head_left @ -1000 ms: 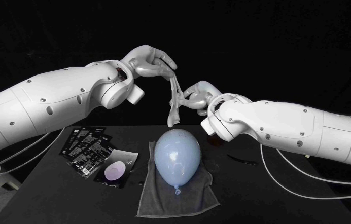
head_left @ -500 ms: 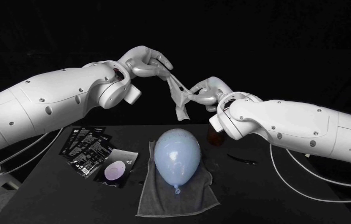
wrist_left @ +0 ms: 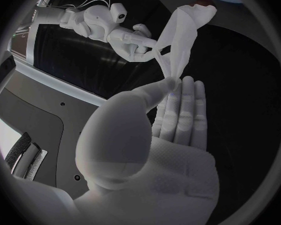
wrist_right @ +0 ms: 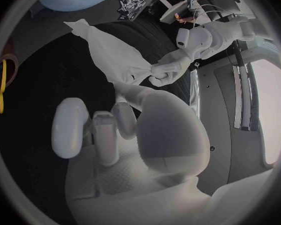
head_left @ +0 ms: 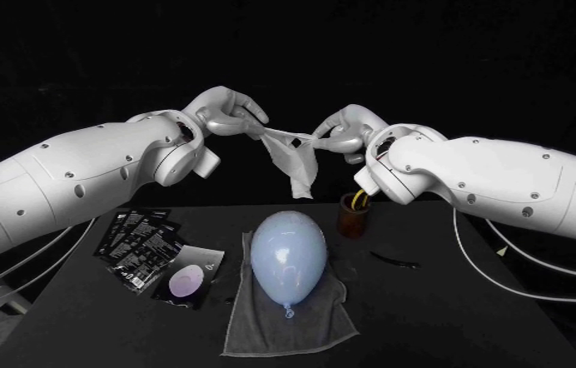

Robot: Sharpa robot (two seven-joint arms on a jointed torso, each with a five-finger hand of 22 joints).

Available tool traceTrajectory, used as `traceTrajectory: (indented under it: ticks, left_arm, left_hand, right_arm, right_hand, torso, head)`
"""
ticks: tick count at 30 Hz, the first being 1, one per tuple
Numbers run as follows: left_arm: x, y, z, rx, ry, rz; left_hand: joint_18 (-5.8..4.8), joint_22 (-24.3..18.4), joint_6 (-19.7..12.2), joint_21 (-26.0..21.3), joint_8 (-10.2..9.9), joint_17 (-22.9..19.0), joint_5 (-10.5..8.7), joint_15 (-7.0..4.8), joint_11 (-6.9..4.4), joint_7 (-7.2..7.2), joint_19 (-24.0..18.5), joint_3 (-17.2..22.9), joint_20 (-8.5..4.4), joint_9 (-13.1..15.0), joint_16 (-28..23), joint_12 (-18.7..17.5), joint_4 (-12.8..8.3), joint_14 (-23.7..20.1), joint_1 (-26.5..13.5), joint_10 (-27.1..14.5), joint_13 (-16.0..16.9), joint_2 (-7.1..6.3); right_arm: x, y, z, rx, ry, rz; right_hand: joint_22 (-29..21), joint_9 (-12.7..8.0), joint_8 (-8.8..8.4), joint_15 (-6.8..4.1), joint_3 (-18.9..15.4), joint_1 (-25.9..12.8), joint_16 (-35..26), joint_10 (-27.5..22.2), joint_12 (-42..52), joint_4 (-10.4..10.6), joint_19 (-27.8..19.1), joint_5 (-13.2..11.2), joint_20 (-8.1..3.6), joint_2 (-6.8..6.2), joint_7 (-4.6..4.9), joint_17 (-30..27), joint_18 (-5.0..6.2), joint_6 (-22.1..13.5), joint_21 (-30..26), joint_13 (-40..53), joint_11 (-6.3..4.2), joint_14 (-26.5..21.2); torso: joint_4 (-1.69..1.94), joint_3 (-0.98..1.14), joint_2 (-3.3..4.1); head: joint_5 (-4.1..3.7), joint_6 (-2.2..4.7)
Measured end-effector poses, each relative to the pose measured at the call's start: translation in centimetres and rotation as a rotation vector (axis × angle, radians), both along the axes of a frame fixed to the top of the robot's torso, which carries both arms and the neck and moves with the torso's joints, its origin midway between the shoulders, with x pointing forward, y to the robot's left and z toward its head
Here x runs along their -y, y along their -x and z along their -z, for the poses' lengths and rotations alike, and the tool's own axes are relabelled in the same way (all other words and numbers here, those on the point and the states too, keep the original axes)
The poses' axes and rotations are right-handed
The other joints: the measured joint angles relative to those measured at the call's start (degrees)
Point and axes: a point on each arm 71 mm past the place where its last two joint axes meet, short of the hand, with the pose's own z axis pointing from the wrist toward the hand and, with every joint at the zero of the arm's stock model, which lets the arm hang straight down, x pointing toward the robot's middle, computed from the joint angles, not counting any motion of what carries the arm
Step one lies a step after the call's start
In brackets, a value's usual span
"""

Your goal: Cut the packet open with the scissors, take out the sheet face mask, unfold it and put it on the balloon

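Pale blue balloon point(head_left: 290, 255), grey towel point(head_left: 292, 326)

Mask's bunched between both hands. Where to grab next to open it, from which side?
Probably the loose bottom tip of the mask, pinched from below. The left hand and right hand each pinch an upper end, so the top is taken; the folded rest hangs free as a narrow tail above the balloon, touching nothing.

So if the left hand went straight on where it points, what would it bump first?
Probably the right hand: the left hand points across at it, with only the sheet face mask both hold stretched between. Depth is unclear, so it might pass beside.
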Motion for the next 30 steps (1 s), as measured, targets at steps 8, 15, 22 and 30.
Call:
traceTrajectory:
  ticks: [8, 15, 22, 30]
  left_arm:
    - [-0.2, -0.3, 0.2, 0.018, -0.017, -0.009]
    - [-0.2, -0.5, 0.2, 0.034, -0.023, -0.014]
    - [-0.3, -0.8, 0.1, 0.055, -0.026, -0.019]
    - [-0.6, -1.1, -0.3, 0.097, -0.048, -0.015]
  left_hand:
    - [-0.03, 0.0, 0.0, 0.0, 0.0, 0.0, 0.2, -0.06, -0.01, 0.0, 0.0, 0.0, 0.0, 0.0, 0.0, 0.0, 0.0, 0.2, 0.0, 0.0, 0.0, 0.0]
    - [-0.06, -0.1, 0.0, 0.0, 0.0, 0.0, 0.2, -0.06, -0.03, 0.0, 0.0, 0.0, 0.0, -0.1, -0.3, 0.0, 0.0, 0.2, 0.0, 0.0, 0.0, 0.0]
    - [-0.06, -0.1, 0.0, 0.0, 0.0, 0.0, 0.2, -0.05, -0.03, 0.0, 0.0, 0.0, 0.0, -0.1, -0.3, -0.1, 0.0, 0.2, 0.0, 0.0, 0.0, 0.0]
    - [0.24, -0.1, 0.0, 0.0, 0.0, 0.1, 0.17, -0.04, -0.03, 0.0, 0.0, 0.0, 0.0, -0.1, -0.3, -0.1, 0.0, 0.2, 0.2, 0.0, 0.0, -0.23]
  right_arm:
    - [-1.3, -1.0, -2.0, 0.03, 0.289, -0.143]
    - [-3.0, -1.0, -3.0, 0.102, 0.572, -0.229]
    - [-3.7, -1.0, -3.9, 0.21, 0.821, -0.22]
    - [-3.5, -1.2, -5.0, 0.33, 0.932, -0.145]
  right_hand:
    - [0.0, 0.0, 0.34, 0.01, 0.1, 0.0, -0.1, 0.0, -0.3, -0.4, 0.0, 0.0, 0.0, 0.0, 0.1, 0.0, -0.01, -0.1, 1.7, -0.3, 0.0, 0.0]
    - [0.0, 0.0, 0.42, 0.01, 0.0, -0.1, 0.2, 0.0, 0.0, -0.5, 0.0, -0.1, 0.0, -0.08, -0.14, 0.0, -0.82, 0.2, 3.4, 0.0, -0.01, 0.0]
    - [0.0, 0.0, 0.42, 0.01, 0.0, -0.2, 0.2, 0.3, 0.2, -0.7, 0.0, -0.2, 0.01, -0.17, -0.13, 0.0, -0.82, 0.3, 4.7, 0.0, -0.15, 0.0]
    - [0.0, 0.0, 0.44, 0.01, 0.2, -0.4, 0.2, 0.7, 0.7, -0.8, 0.1, -0.2, -0.13, -0.39, -0.34, 0.0, -0.82, 0.5, 5.5, -0.1, -0.35, 0.0]
  torso:
    - [0.05, -0.07, 0.01]
    - [0.08, -0.09, 0.01]
    - [0.07, -0.1, 0.01]
    - [0.1, -0.1, 0.03]
  head:
    - [-0.22, 0.07]
    - [-0.31, 0.13]
    - [-0.53, 0.34]
    - [-0.66, 0.38]
